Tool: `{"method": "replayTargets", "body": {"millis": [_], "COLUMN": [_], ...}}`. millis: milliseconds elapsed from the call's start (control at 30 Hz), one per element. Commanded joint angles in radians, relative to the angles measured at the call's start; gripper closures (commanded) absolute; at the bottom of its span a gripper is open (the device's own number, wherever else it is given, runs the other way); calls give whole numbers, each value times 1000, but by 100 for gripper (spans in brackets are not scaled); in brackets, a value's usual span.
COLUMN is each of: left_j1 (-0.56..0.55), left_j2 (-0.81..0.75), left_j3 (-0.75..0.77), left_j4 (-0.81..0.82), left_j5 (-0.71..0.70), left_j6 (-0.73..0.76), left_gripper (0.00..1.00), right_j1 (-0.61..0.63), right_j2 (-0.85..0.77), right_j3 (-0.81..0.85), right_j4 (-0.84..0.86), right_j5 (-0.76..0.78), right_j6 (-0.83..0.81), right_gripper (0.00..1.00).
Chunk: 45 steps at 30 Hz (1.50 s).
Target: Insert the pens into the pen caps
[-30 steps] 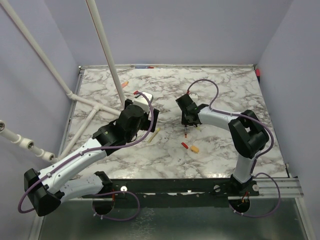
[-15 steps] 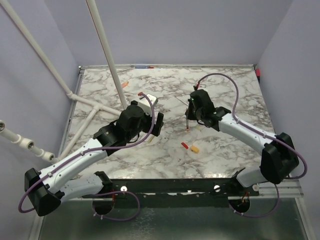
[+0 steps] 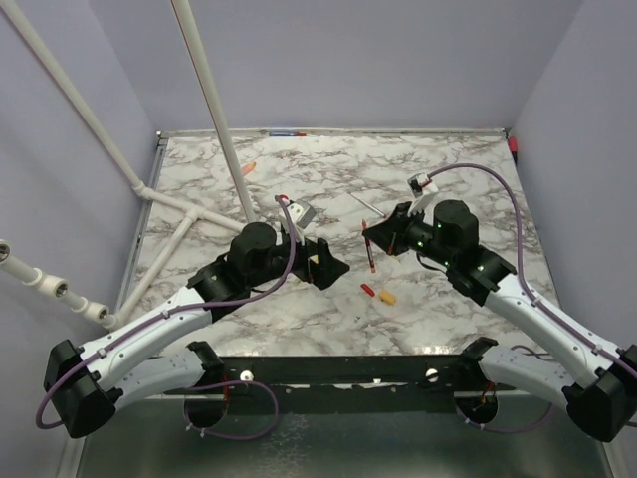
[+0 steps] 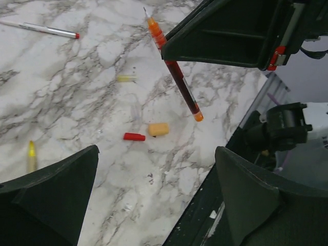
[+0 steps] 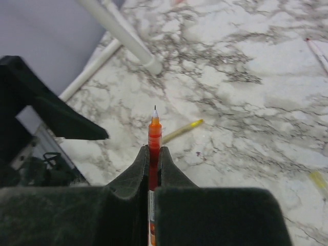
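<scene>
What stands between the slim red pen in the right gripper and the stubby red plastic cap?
Nothing visible. The right gripper holds the slim red pen in the air; the stubby red plastic cap lies uncovered on the marble table, a yellow-orange cap beside it.

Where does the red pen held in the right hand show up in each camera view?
Top external: red pen just right of centre.
Left wrist: upper middle, slanting down to the right.
Right wrist: dead centre, tip pointing up.
Shared landmark: white pen lying flat.
</scene>
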Motion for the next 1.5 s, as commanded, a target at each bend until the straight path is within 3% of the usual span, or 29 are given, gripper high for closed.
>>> {"method": "replayTargets", "body": {"millis": [0, 300, 600, 1033, 1133, 1267, 1467], "left_j1": [-3, -3, -2, -2, -2, -3, -3], "left_j2": [-47, -69, -59, -37, -43, -45, -41], "left_j3": [-90, -217, -234, -238, -241, -235, -225], "left_j4": [252, 556, 637, 698, 709, 714, 716], "left_j5": [164, 264, 277, 322, 326, 329, 336], "left_j6": [-195, -410, -467, -509, -514, -515, -514], "left_gripper": [5, 5, 9, 39, 55, 63, 63], "right_j1": [6, 24, 117, 171, 178, 186, 205], "right_j2": [-75, -127, -86, -52, -50, -51, -49], "right_j3": [-48, -112, -87, -38, -31, -33, -36], "right_j4": [146, 356, 466, 459, 456, 459, 472], "right_j5": [-196, -330, -343, -293, -293, -297, -296], "right_j6": [50, 205, 266, 236, 233, 231, 224], "right_gripper": [99, 99, 99, 99, 99, 99, 99]}}
